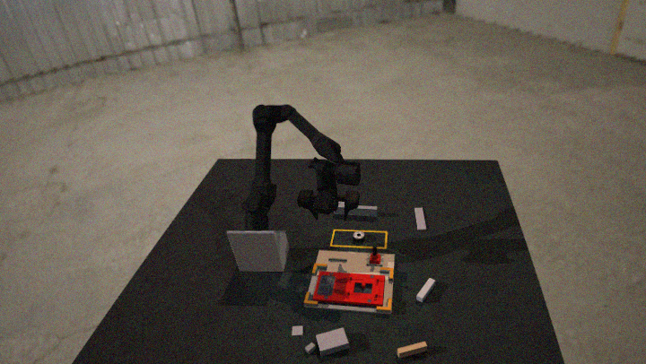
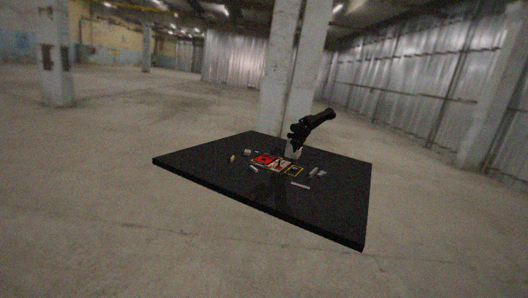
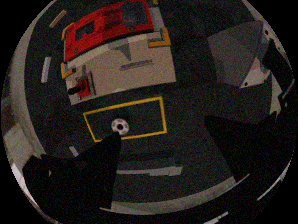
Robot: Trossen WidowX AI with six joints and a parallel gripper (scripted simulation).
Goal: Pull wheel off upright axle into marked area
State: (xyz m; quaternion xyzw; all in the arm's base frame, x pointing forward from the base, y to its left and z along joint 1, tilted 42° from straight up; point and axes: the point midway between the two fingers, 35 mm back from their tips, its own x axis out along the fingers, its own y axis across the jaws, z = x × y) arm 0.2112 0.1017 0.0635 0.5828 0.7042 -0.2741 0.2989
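Note:
The small pale wheel lies flat inside the yellow outline of the marked area, close to the long side away from the board. The upright black axle stands bare on its red base at the board's corner. My gripper is open and empty, its fingers wide apart above the table. In the wrist view one fingertip overlaps the wheel's lower edge, but the top view shows the fingers apart from the wheel.
The tan board carries a red plate and orange corner pieces. A grey block lies behind the marked area, and a pale bar to its right. A large grey box stands left.

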